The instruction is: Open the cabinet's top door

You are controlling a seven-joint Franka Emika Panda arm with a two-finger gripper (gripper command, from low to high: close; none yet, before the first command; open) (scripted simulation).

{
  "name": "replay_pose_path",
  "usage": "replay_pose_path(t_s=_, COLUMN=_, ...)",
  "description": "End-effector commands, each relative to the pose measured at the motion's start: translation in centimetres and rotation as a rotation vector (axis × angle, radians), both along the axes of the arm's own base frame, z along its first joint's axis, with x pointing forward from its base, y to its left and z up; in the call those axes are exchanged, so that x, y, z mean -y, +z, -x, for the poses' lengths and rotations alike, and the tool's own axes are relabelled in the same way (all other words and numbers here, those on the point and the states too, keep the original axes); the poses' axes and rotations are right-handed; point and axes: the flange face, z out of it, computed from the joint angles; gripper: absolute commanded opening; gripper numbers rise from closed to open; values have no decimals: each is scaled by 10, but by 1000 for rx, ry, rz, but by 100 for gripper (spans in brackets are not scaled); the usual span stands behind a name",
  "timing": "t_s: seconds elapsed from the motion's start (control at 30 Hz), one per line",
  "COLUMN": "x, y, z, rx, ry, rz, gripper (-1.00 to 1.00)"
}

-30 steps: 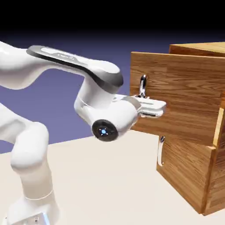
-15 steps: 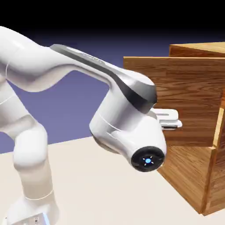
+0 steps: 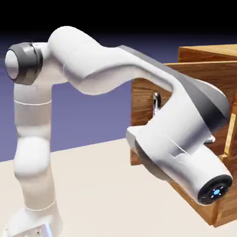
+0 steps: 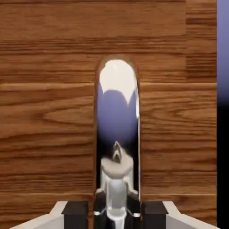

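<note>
Blue-violet backdrop (image 3: 99,122) behind; top door (image 3: 141,92) ajar at the cabinet (image 3: 208,53), gripper (image 4: 114,215) clenched on its handle (image 4: 117,112). Apparent step: swinging open; next, a continued outward arc.

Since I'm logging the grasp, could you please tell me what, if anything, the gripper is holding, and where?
The gripper is closed on the top door's handle, toward one end of the bar.

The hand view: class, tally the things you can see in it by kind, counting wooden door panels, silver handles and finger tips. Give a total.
Wooden door panels: 1, the top door
Silver handles: 1, the curved handle
Finger tips: 2, dark grey, one each side of the handle
Total: 4
</note>
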Motion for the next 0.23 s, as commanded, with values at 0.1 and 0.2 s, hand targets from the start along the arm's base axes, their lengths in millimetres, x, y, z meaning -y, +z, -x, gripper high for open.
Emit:
replay_pose_path(t_s=0.1, x=20, y=0, z=-9, rx=0, ry=77, rz=0, gripper=-100)
replay_pose_path(t_s=0.2, x=22, y=0, z=-10, rx=0, ry=85, rz=0, gripper=100)
